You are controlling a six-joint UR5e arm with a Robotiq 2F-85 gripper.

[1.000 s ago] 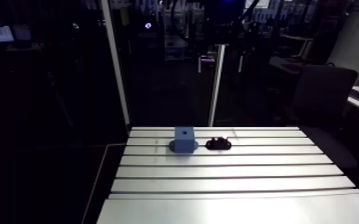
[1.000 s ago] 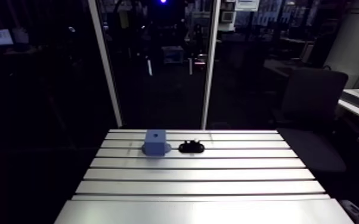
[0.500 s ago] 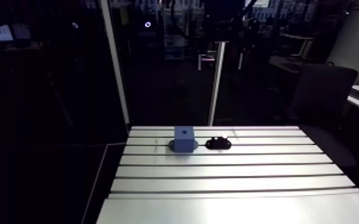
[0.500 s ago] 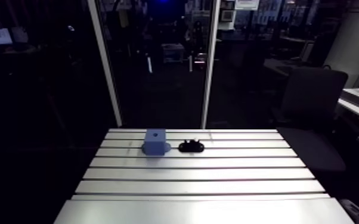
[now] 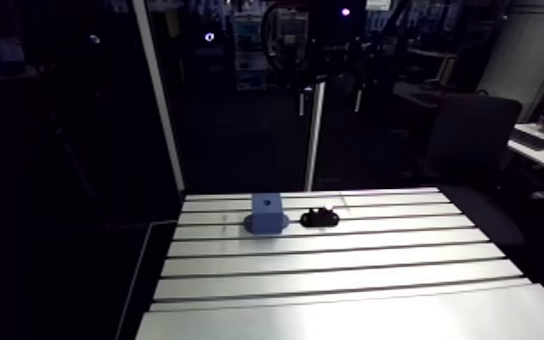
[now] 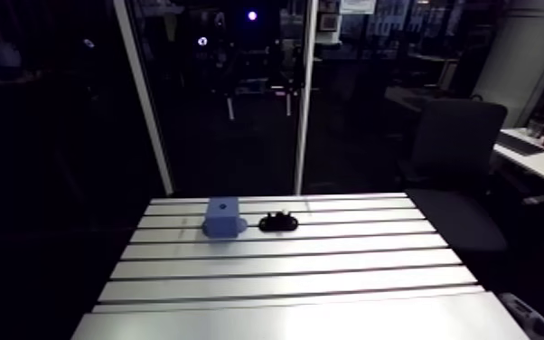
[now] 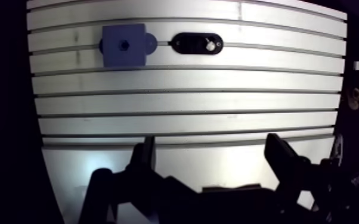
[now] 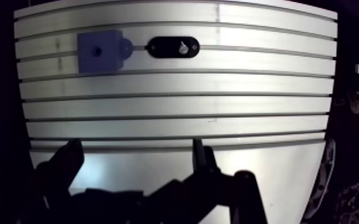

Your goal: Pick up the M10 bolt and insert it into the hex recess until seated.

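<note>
**Gripper hangs wide open over near side of table, bolt in its holder at the far side**

The gripper [image 7: 212, 143] is poised high above the near, smooth strip of the slotted aluminium table [image 7: 188, 101], seen through the wrist view looking down past it. Its two dark fingers [image 7: 143, 158] are spread wide apart with only bare table between them; they grip nothing and touch nothing. The wrist is angled so that the whole width of the table lies ahead of the fingers.

Well ahead of the gripper, several slots away, the bolt [image 7: 209, 44] shows as a small pale spot in a black oval holder [image 7: 197, 43], toward the holder's end that lies away from the blue block [image 7: 123, 45]. The block sits just beside the holder in the same row between slots, a rounded foot at its base reaching toward it. A small dark hole [image 7: 124, 44] marks the middle of the block's top face; whether it is hex-shaped cannot be told at this range.

In the arm view, block and holder stand side by side near the table's far edge, and the wrist itself is lost in the dark above them.
</note>
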